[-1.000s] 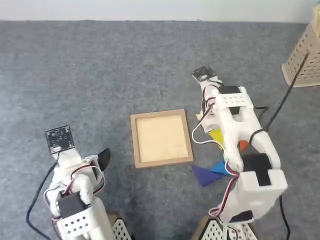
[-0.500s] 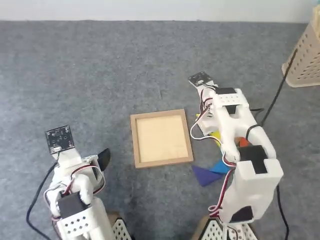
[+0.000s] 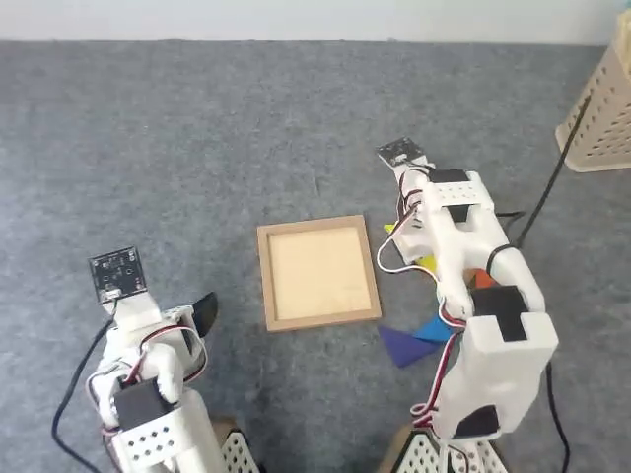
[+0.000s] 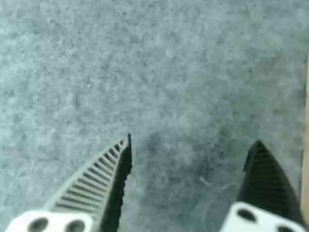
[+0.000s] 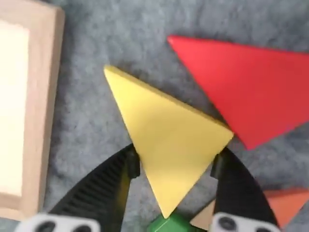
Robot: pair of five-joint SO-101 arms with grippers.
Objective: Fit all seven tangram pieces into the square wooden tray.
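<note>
My right gripper [image 5: 175, 155] is shut on a yellow triangle [image 5: 164, 130], one finger against each of its two sides, just off the tray's right edge. The square wooden tray [image 3: 320, 225] lies in the middle of the carpet with nothing inside; its rim [image 5: 41, 96] shows beside the yellow piece. A red triangle [image 5: 241, 87] lies close by, with an orange piece [image 5: 285, 205] and a green piece [image 5: 169, 224] under the wrist. In the high view the right gripper [image 3: 399, 232] hangs beside the tray, and purple [image 3: 399, 345] and blue [image 3: 431, 328] pieces lie nearer the arm's base. My left gripper [image 4: 193, 140] stands open over bare carpet.
The left arm [image 3: 148, 335] sits at the front left, well away from the tray. A perforated beige box [image 3: 601, 108] stands at the far right edge. Grey carpet stretches open behind and to the left of the tray.
The right arm's wrist swung slightly left and then back toward the right, staying by the tray's right edge. The left arm has not moved.
</note>
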